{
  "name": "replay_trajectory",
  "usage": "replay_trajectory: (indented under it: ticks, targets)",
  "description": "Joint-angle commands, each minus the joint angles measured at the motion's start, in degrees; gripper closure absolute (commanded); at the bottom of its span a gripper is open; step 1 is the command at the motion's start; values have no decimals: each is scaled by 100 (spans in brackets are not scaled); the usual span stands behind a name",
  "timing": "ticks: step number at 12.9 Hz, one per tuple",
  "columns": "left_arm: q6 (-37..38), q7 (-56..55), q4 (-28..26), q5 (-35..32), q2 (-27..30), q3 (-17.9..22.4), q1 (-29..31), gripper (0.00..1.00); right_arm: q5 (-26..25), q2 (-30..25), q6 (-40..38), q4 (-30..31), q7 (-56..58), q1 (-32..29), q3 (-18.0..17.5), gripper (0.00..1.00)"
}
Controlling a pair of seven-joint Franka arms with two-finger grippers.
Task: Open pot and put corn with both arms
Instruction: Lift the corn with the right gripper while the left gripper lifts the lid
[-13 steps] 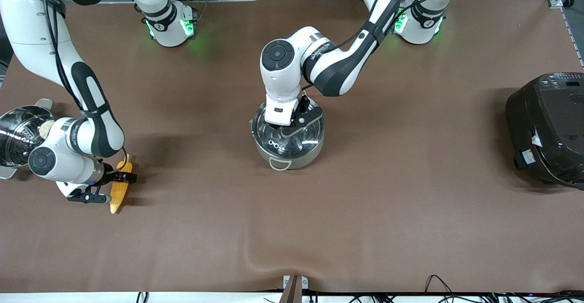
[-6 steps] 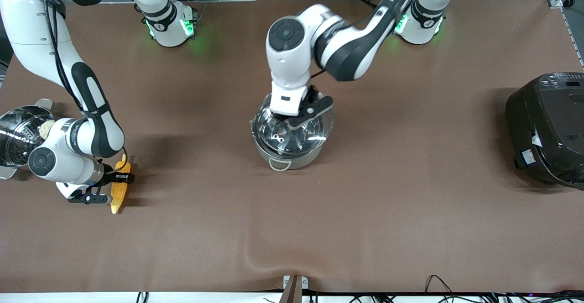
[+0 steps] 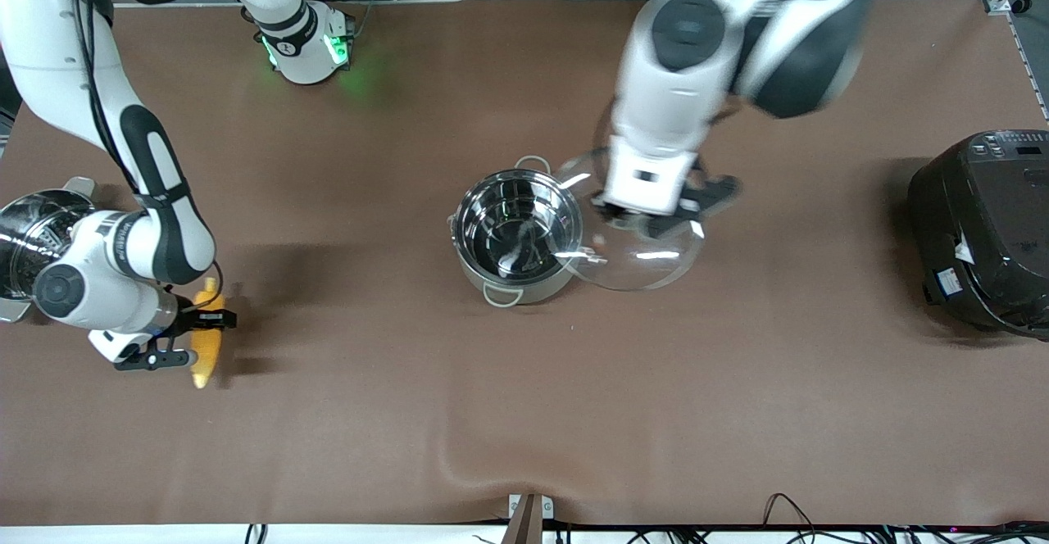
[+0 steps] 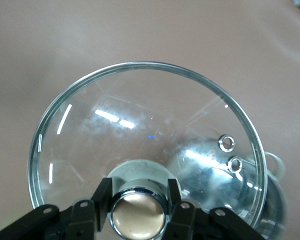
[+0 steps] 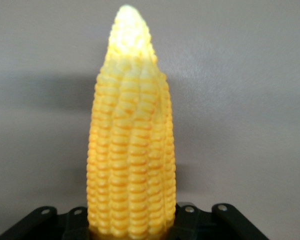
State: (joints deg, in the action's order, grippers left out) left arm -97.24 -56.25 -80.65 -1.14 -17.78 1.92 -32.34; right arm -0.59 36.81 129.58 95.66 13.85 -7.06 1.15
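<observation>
Steel steamer pot with a white bun (image 3: 33, 241) sits at the right arm's end of the table, and just beside it the right gripper (image 3: 192, 333) is clamped around the corn (image 3: 205, 346). Can't really tell if the cob is off the tabletop or only barely touching it; the right wrist view shows the corn (image 5: 131, 145) pointing straight out from between the jaws. Mid-table, the pot (image 3: 516, 237) is open and looks empty inside. The glass lid (image 3: 635, 241) hangs beside the pot, toward the left arm's end, its edge overlapping the pot's rim in the front view. The left gripper (image 4: 138, 210) is pinched on the lid's tan knob (image 4: 138, 216). Black cooker (image 3: 983, 228) sits at the left arm's end.

So I'd say opening is done. Next, carry the corn over the pot and release it, lid kept clear.
</observation>
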Motion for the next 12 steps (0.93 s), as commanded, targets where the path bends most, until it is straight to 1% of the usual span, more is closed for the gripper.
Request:
replay_trajectory:
  ticks: [1,3,4,6,8,10,12]
  targets:
    - [-84,1217,-1091,-53,740,-77,734,100,-55,-700,-625,67,179,99,-132,100]
    - [-154,1984,-1426,-53,741,-77,1271,100,-46,-964,-890,-55,390,230,-159,100]
    - [-416,2178,-1741,-44,741,-77,1482,100,-46,-1052,-1056,-178,382,327,-159,100]
    - [-1284,2198,-2557,-53,741,-69,1572,100,-20,-1097,-1643,-581,321,625,-159,100]
    - [-2268,2215,-3182,-70,619,-69,1721,100,33,-1080,-2155,-942,294,1072,-159,100]
    - [-2938,2215,-3474,-70,356,-69,1739,100,50,-1062,-2201,-962,-12,1722,-150,100]
    - [-3203,2215,-3528,-70,39,-69,1713,100,50,-1044,-2192,-962,-119,2267,-150,100]
